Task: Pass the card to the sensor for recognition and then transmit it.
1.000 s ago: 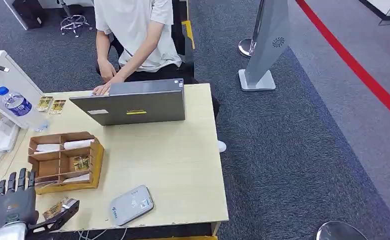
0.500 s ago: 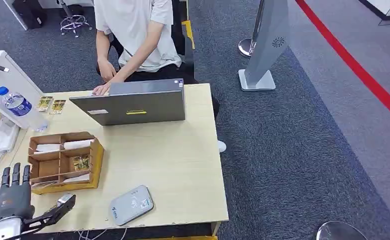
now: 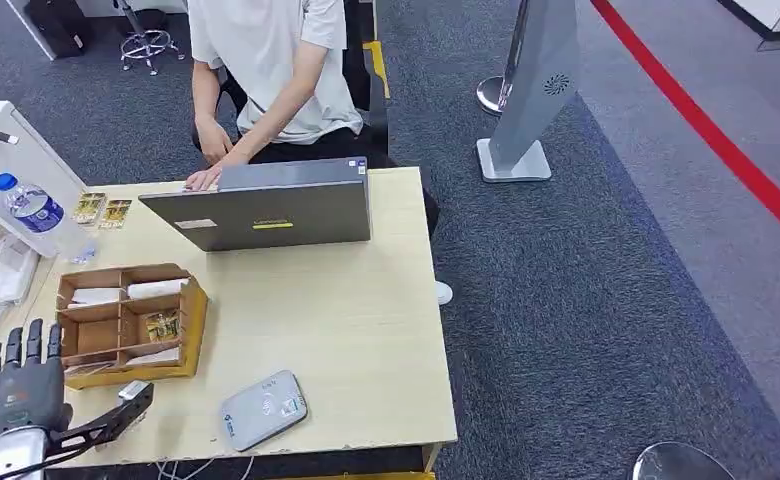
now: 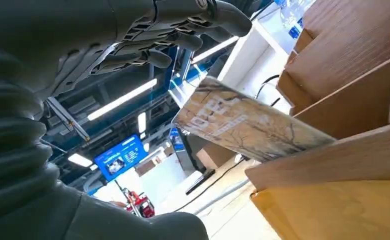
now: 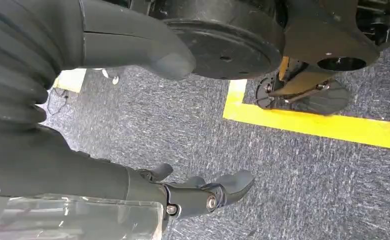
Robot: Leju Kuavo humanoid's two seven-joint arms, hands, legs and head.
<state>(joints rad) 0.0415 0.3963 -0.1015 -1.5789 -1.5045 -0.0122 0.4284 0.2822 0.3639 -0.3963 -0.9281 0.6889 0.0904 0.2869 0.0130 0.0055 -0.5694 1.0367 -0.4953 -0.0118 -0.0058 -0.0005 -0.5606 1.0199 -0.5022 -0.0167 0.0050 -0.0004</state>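
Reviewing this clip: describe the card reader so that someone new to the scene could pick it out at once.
Start at the light wooden table with the grey laptop at its far edge. Along the near edge, right of the wooden compartment tray, lies the sensor: a flat, light grey pad with rounded corners, turned askew. It is the only grey slab lying flat there, with small printed markings on top.

The table (image 3: 346,330) is pale wood; the divided tray (image 3: 191,320) is brown wood. The card (image 4: 243,125) bears a tan print of bare branches. The sensor (image 3: 263,410) is grey with small blue marks, the laptop (image 3: 266,212) grey with a yellow strip. The bottle (image 3: 36,212) has a blue cap, and the left hand (image 3: 21,385) is dark grey.
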